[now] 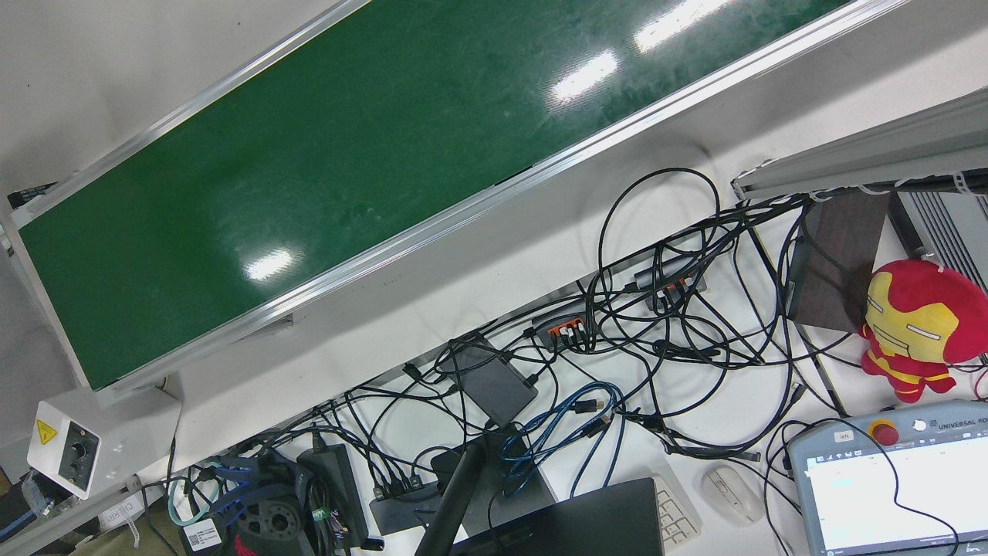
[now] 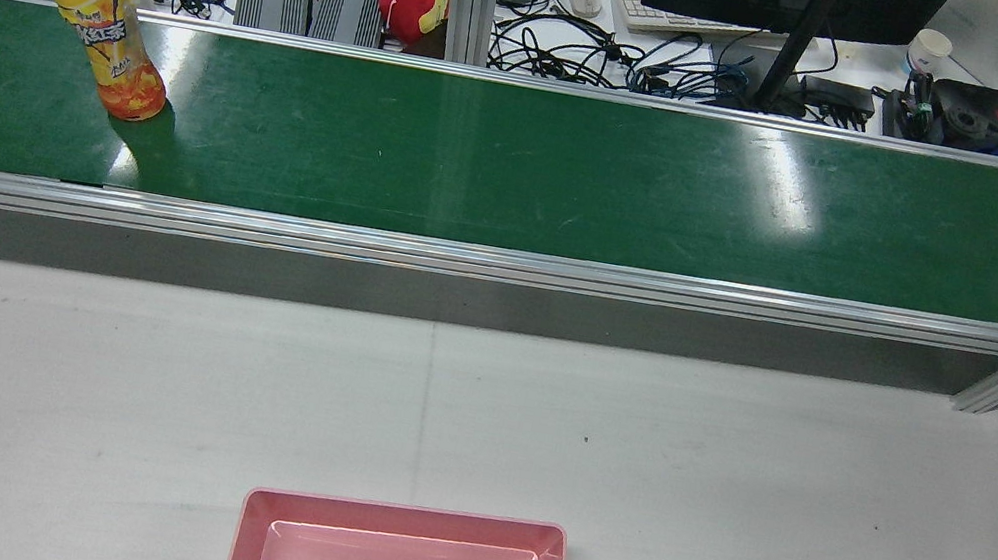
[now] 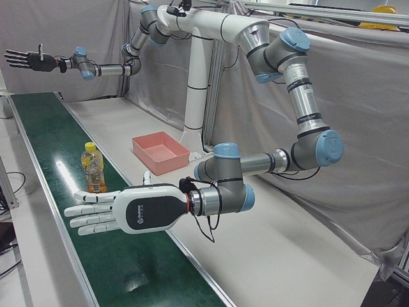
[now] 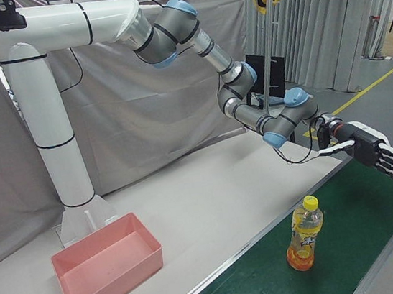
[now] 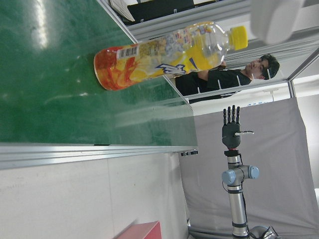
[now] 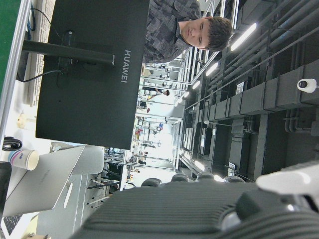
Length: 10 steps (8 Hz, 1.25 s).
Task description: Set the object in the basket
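Empty pink basket [image 2: 402, 558] on white table [image 2: 729, 481]

"HUAWEI" stands on the monitor [image 6: 94, 74]; "UNIVERSAL RO…" on the teach pendant [image 1: 895, 479].

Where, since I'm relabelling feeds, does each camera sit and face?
Front view: overhead, looking down at conveyor and cables; no arm.
Rear view: high behind, facing bottle, conveyor, basket; no arm.
Left-front view: front corner, along conveyor; left hand near, right hand far.
Right-front view: other front corner; left hand beside bottle.
Left hand view: sideways; bottle, distant right hand.
Right hand view: sideways; monitor, own hand's edge.
Shared: bottle, four views.
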Tool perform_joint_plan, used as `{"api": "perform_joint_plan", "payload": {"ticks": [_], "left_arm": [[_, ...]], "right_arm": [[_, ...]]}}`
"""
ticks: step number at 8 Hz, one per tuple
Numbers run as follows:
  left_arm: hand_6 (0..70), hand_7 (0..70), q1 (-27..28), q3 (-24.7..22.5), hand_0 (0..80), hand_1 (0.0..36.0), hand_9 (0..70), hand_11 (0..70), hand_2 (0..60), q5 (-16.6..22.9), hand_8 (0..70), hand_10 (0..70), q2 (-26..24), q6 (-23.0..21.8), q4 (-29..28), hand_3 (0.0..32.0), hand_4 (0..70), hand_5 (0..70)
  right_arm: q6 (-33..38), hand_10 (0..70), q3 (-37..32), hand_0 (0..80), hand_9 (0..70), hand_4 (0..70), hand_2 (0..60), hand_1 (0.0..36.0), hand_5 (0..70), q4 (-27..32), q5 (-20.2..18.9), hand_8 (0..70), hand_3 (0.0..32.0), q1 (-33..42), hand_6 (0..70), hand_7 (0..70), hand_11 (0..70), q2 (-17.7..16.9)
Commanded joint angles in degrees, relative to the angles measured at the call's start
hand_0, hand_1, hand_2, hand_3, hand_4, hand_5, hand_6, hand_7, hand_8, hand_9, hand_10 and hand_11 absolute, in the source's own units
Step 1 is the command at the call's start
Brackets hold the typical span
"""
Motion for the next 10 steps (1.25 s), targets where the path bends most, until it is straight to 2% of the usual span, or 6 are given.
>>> {"api": "perform_joint_plan", "payload": {"ticks": [1,5,7,8,9,10], "left_arm": [[0.0,0.0,4.14,-1.89,80.0,7.8,1.4,6.3,0.0,0.43,1.5,2.6,-0.11,-0.01,0.32,0.6,0.0,25.1],[0.0,0.0,11.17,-6.19,80.0,11.3,3.9,7.9,0.0,-1.31,3.4,3.2,-1.79,-0.19,3.21,1.4,0.0,24.6],[0.0,0.0,15.21,-6.11,80.0,11.3,3.6,8.4,0.0,-6.66,3.1,3.6,-5.19,-0.19,5.58,0.6,0.0,25.4],[0.0,0.0,19.58,-5.59,80.0,11.2,3.4,6.8,0.0,-13.21,3.0,2.5,-5.65,-2.71,5.6,0.8,0.0,25.9],[0.0,0.0,22.93,-5.32,80.0,10.8,2.6,6.2,0.0,-17.63,2.4,2.2,-5.65,-6.74,5.95,1.0,0.0,24.4],[0.0,0.0,23.75,-5.15,80.0,10.4,1.5,4.9,0.0,-18.02,1.5,1.3,-5.65,-6.78,5.95,1.4,0.6,23.9]], "right_arm": [[0.0,0.0,0.01,0.0,0.0,0.0,0.0,0.0,0.0,0.0,-0.09,0.0,0.0,0.0,0.0,0.0,0.0,0.0],[0.0,0.0,0.01,0.0,0.0,0.0,0.0,0.0,0.0,0.0,0.0,0.0,0.0,0.0,0.0,0.0,0.0,0.0],[0.0,0.0,0.01,0.0,0.0,0.0,0.0,0.0,0.0,0.0,0.0,0.0,0.0,0.0,0.0,0.0,0.0,0.0],[0.0,0.0,0.09,0.0,0.0,0.0,0.0,0.0,0.0,0.0,0.0,0.0,0.0,0.0,0.0,0.0,0.0,0.0],[0.0,0.0,0.09,0.0,0.0,0.0,0.0,0.0,0.0,0.0,0.0,0.0,0.0,0.0,0.0,0.0,0.0,0.0],[0.0,0.0,0.09,0.0,0.0,0.0,0.0,0.0,0.0,0.0,0.0,0.0,0.0,0.0,0.0,0.0,0.0,0.0]]}}
